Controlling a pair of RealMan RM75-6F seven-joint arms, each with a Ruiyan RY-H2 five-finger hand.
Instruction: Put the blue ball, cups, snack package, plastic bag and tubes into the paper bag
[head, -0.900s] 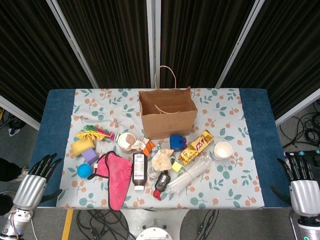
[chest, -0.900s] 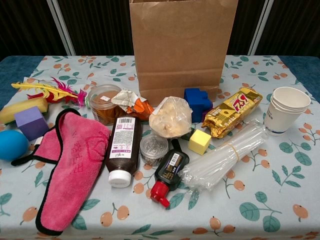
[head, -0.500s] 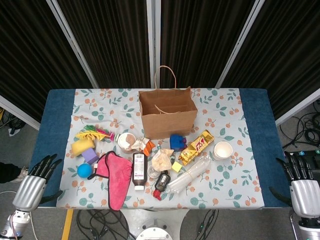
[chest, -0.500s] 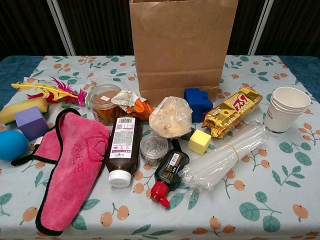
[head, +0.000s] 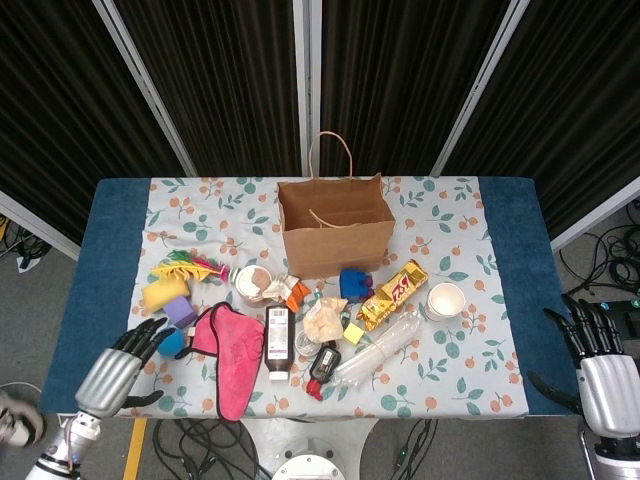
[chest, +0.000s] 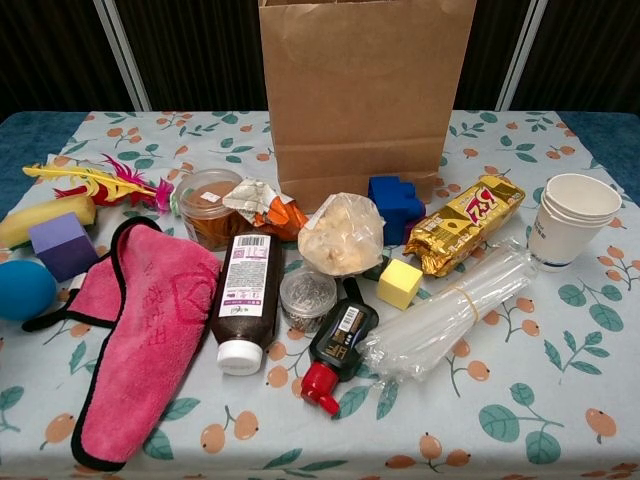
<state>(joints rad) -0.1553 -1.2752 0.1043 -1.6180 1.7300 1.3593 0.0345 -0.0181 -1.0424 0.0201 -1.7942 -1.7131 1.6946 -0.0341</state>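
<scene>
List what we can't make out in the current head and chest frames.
- Paper bag interior: chest view crops its top; head view shows only the upper inside.
- Left hand: fingertips overlap the blue ball; contact unclear. Absent from chest view.
- Right hand: at the head view's edge, absent from chest view.
- Cups: count unclear.
- Plastic bag: contents unclear.

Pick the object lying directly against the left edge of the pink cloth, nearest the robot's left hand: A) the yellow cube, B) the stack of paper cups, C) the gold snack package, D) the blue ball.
D: the blue ball sits at the left edge of the pink cloth, just ahead of the left hand, whose fingers reach toward it.
</scene>
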